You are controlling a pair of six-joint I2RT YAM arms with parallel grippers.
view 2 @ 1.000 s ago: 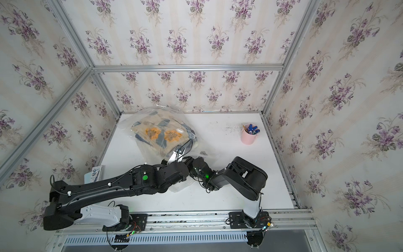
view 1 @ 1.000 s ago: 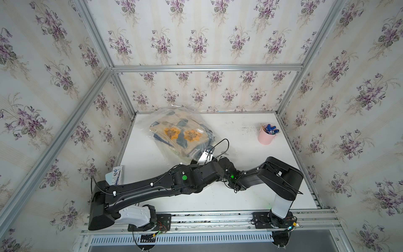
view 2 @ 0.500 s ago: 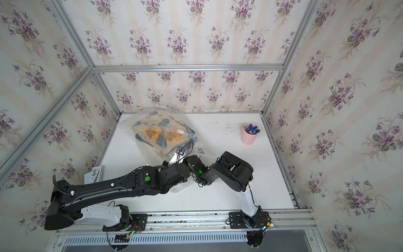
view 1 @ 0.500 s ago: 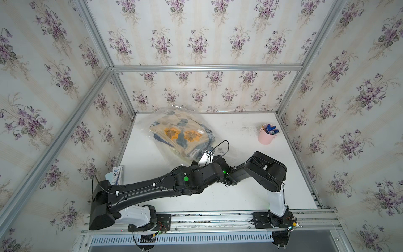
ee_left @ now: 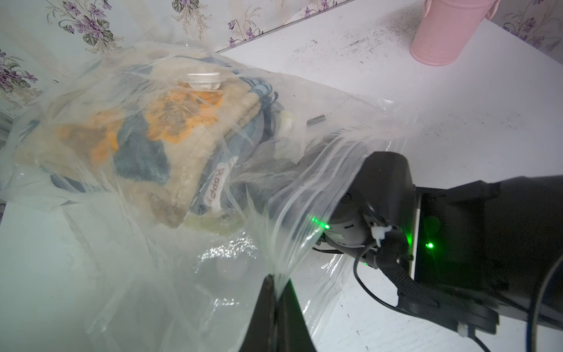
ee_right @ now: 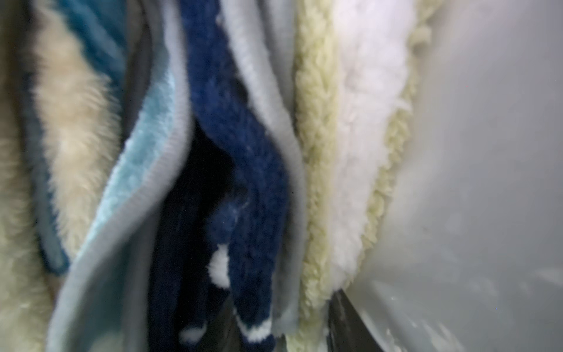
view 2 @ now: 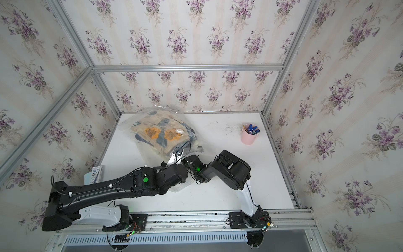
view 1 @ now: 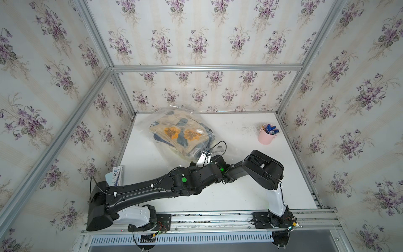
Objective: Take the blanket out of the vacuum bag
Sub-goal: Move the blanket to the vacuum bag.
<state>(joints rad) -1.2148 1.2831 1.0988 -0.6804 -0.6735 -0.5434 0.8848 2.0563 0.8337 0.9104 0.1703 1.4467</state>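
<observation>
Plastic vacuum bag (ee_left: 128,231): left gripper (ee_left: 277,283) pinching | right gripper (ee_right: 285,320) inside, grip unclear | pink cup (view 1: 266,137) apart

One vacuum bag (view 1: 152,119), one blanket (view 1: 174,131), one pink cup (view 1: 266,138), two robot arms (view 1: 141,192) (view 1: 261,172).

Glossy, crinkled clear plastic vacuum bag (ee_left: 152,259) wraps a fluffy fleece blanket (ee_left: 137,146); the table (ee_left: 457,106) is matt, scuffed white.

Pink cup (view 1: 266,138) with blue pens (view 1: 271,128) stands near the white table's (view 1: 239,197) far right corner. I note a blue-and-white printed card (view 1: 117,177) at its left edge. Floral wallpaper (view 1: 196,43) all round.
</observation>
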